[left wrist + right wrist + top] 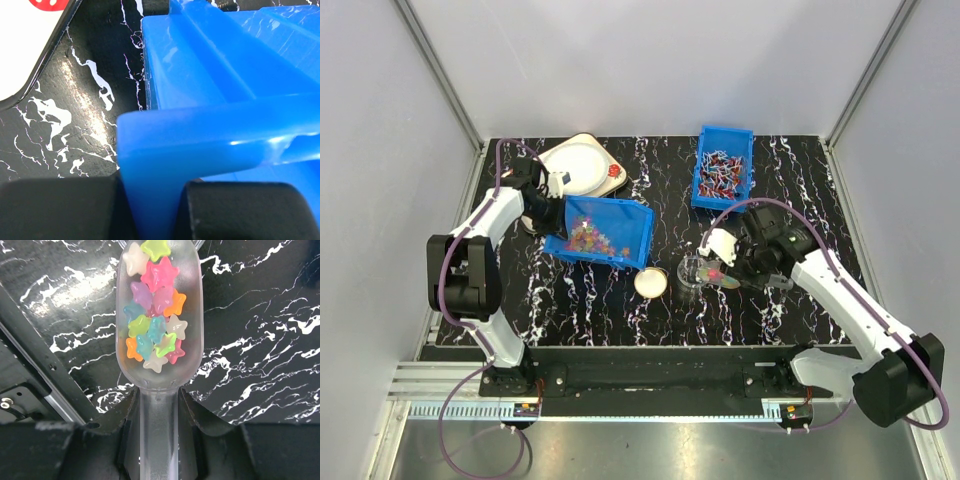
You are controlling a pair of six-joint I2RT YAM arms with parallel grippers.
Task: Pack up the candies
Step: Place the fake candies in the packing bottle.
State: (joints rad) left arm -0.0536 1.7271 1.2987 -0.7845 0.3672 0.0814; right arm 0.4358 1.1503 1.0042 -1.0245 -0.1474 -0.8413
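Observation:
The candies are small multicoloured sweets. Many lie in a blue bin (pixel 603 232) left of centre, piled around (pixel 586 236). My left gripper (pixel 534 207) is shut on that bin's left wall; in the left wrist view the blue wall (pixel 200 135) is pinched between my fingers, gripper (pixel 152 200). My right gripper (pixel 738 262) is shut on the handle of a clear scoop (pixel 705 271), held over the table at centre right. In the right wrist view the scoop (pixel 159 375) holds several star-shaped candies (pixel 152 315), with my gripper (pixel 158 415) on its handle.
A small white round lid lies left of the scoop. A second blue bin (pixel 723 167) with red-white wrapped sweets is at the back right. A light tray with a white plate on it sits at the back left, and its corner shows in the left wrist view (pixel 25 45).

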